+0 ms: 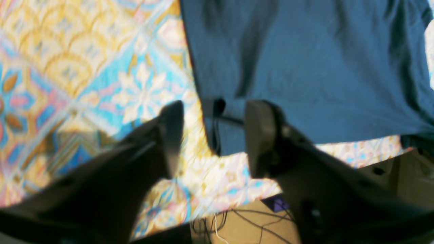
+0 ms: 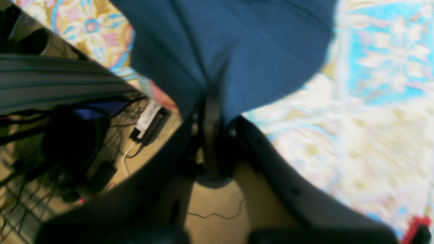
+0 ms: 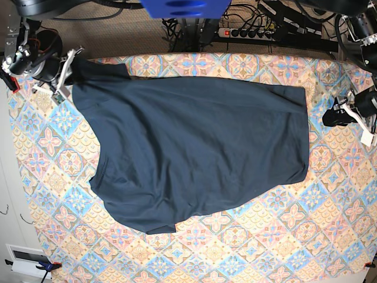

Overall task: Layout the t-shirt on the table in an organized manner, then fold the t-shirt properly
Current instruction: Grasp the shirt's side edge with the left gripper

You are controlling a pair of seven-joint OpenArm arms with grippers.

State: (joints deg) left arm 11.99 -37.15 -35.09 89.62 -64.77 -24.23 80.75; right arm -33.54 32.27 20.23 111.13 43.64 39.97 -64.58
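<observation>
The plain dark navy-blue cloth t-shirt (image 3: pixel 188 150) lies spread across the middle of the wide surface (image 3: pixel 277 247) covered with a pastel orange, pink and blue tile-patterned cloth, nearer the far edge than the near one in the base view. Its long axis runs side to side along the surface, from the far left corner towards the right edge, where a fairly straight edge of the cloth faces the right side. The lower left part bulges towards the near edge with a rounded, wrinkled outline, and the fabric shows soft creases there. At the far left corner a narrow part of the shirt rises to the right claw (image 2: pixel 212 112), whose jaws are pressed together on a pinch of the navy cloth, with fabric fanning out beyond them in the right wrist view. The left claw (image 1: pixel 212 135) sits by the right edge of the surface, its two fingers (image 1: pixel 261 135) standing apart with nothing between them, clear of the shirt. Dark cables (image 3: pixel 253 23) lie on the floor beyond the far edge.
</observation>
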